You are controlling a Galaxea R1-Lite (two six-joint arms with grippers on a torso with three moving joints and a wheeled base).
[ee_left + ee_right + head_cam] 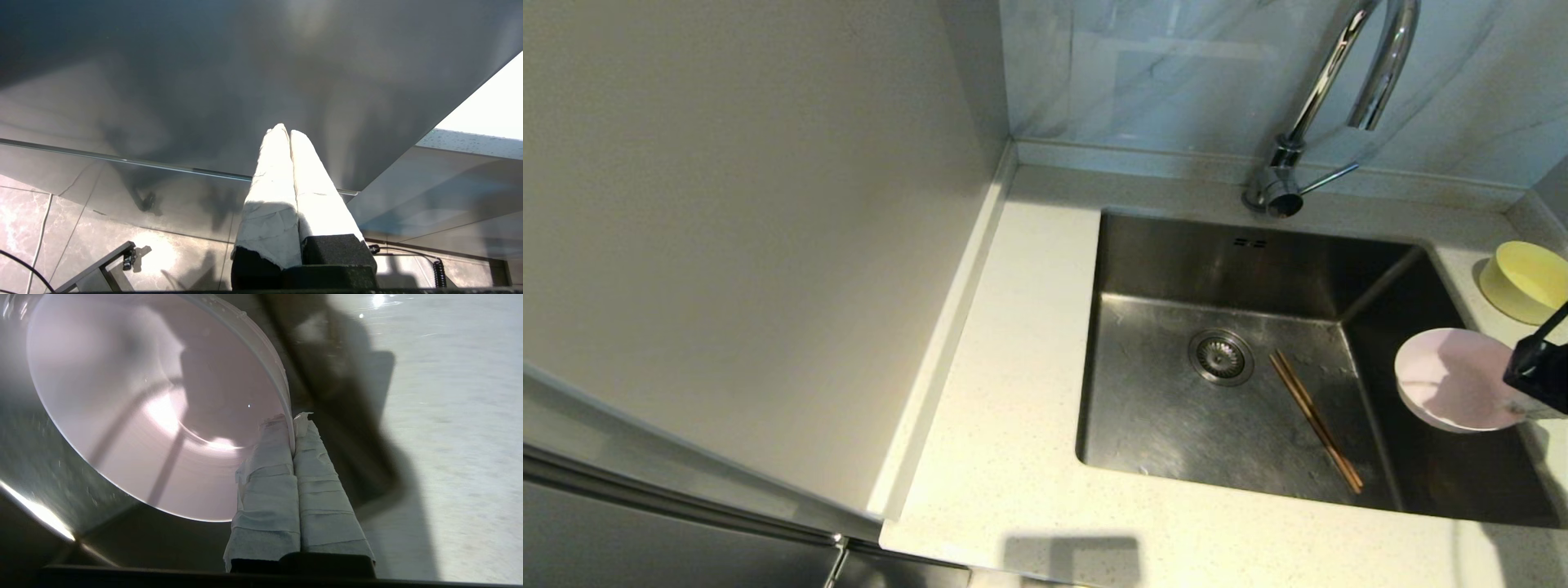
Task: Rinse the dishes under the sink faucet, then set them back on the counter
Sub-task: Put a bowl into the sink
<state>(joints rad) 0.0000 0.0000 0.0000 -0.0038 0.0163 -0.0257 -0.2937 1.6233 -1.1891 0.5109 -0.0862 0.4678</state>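
Your faucet (1339,90) arch: cropped by the head view's top edge. Your yellow-green bowl (1525,280) and right gripper (293,430): cropped at its right edge.

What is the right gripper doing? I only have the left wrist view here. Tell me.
Observer: The right gripper is shut on the rim of the pink bowl, holding it over the sink's right side.
Operator: Report the other dishes.
Observer: The chopsticks lie on the sink floor, right of the drain.
Operator: And the second bowl.
Observer: The yellow-green bowl sits on the counter by the sink's far right corner.
Operator: Check the faucet.
Observer: No water is visible at the faucet spout.
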